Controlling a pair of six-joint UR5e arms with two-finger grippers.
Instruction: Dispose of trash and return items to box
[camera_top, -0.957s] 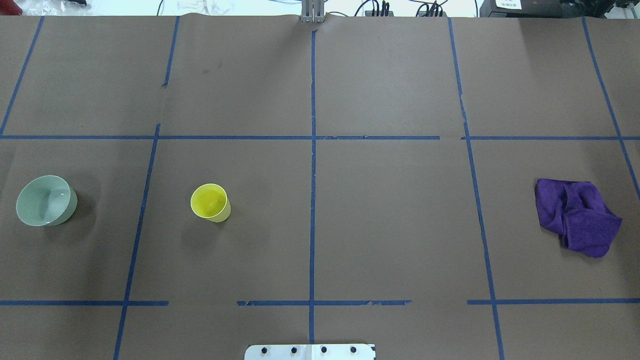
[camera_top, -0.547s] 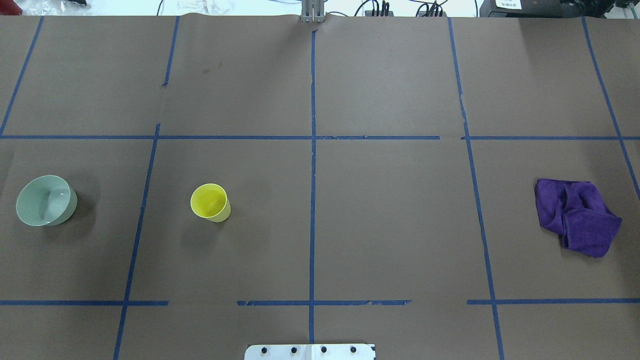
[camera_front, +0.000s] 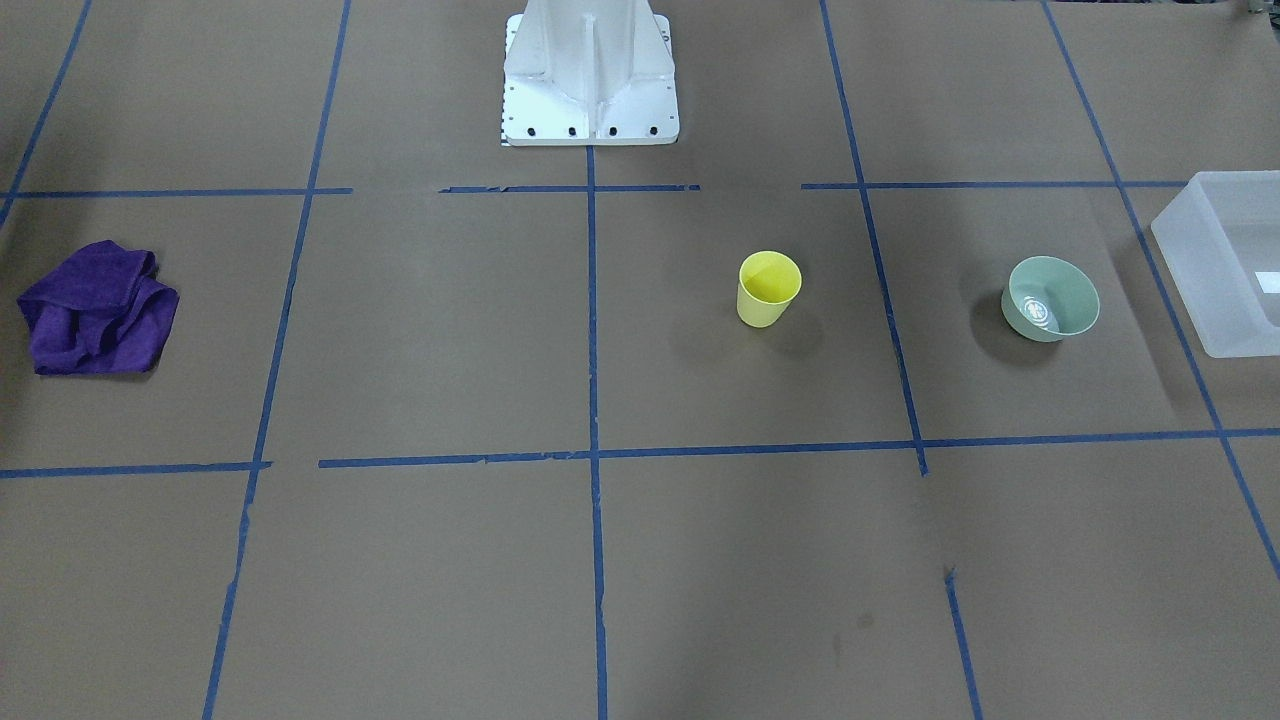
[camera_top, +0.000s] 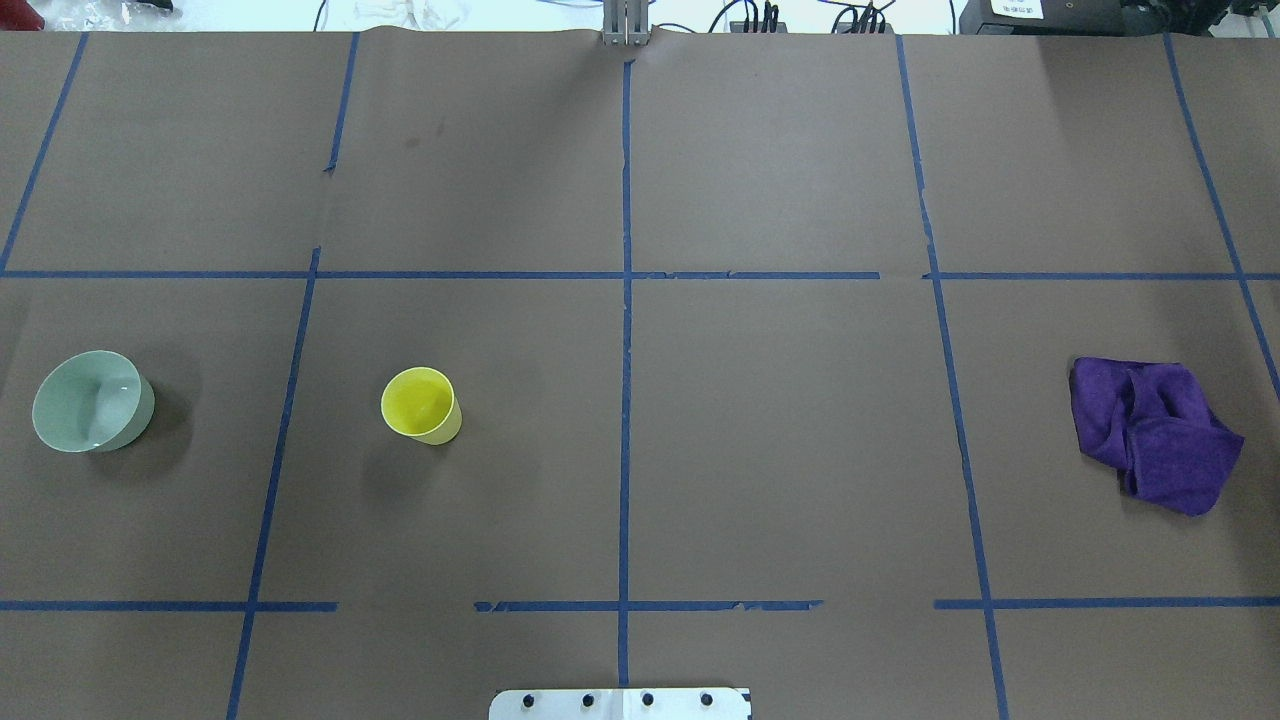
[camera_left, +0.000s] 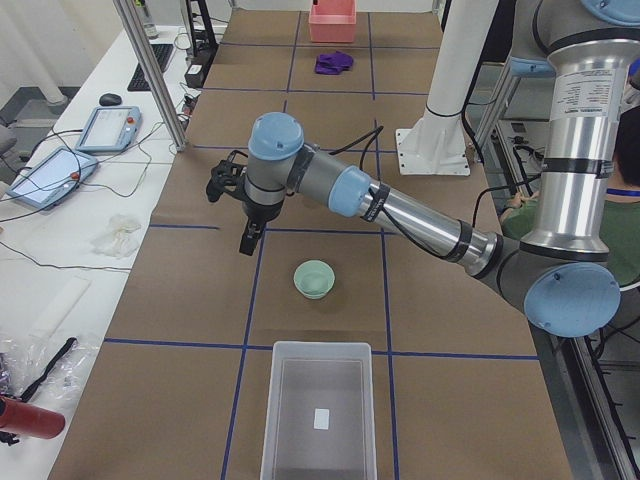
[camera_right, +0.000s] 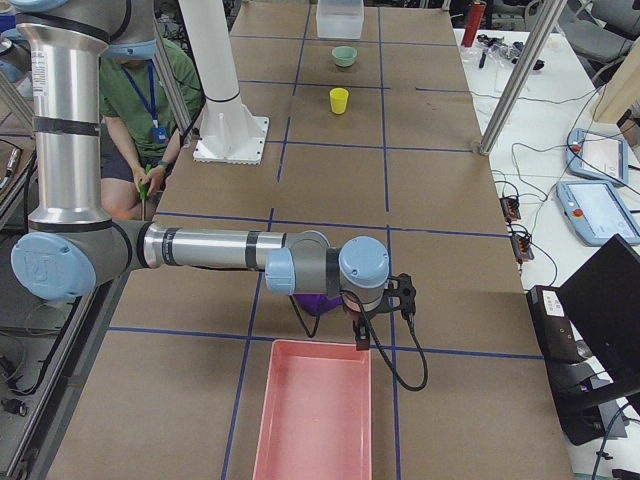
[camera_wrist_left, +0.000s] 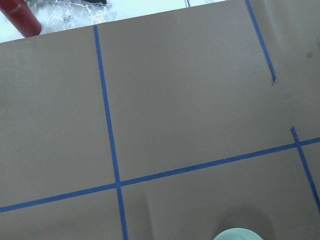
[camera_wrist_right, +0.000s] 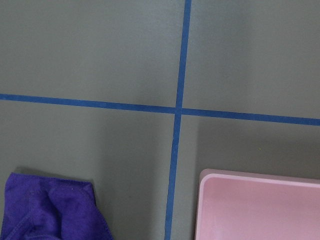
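Brown paper-covered bench (camera_top: 780, 420), ruled into cells by blue tape (camera_top: 626, 400). Yellow cup (camera_top: 421, 405) upright, mouth up, on the robot's left half, one cell over from the centre line. Mint-green bowl (camera_top: 92, 401) upright farther toward the left end, well apart from the cup. Box (camera_front: 1190, 280), frosted white and open-topped, at the left end of the bench, near the bowl but not touching it. Bowl between cup and box; both items outside the box. Small white patch on the box floor. Purple cloth (camera_top: 1155, 435) crumpled at the right end, near a pink tray (camera_right: 315, 420), one tape line between them. White robot base (camera_front: 590, 80) at the middle of the robot's edge. Left fingers (camera_left: 246, 243) pointing down above the bench, on the box's side of the bowl; open or closed not discernible from the side view. Right fingers (camera_right: 361, 338) pointing down over the tray's edge nearest the cloth; state likewise not discernible. Bowl rim just inside the lower edge of the left wrist view.
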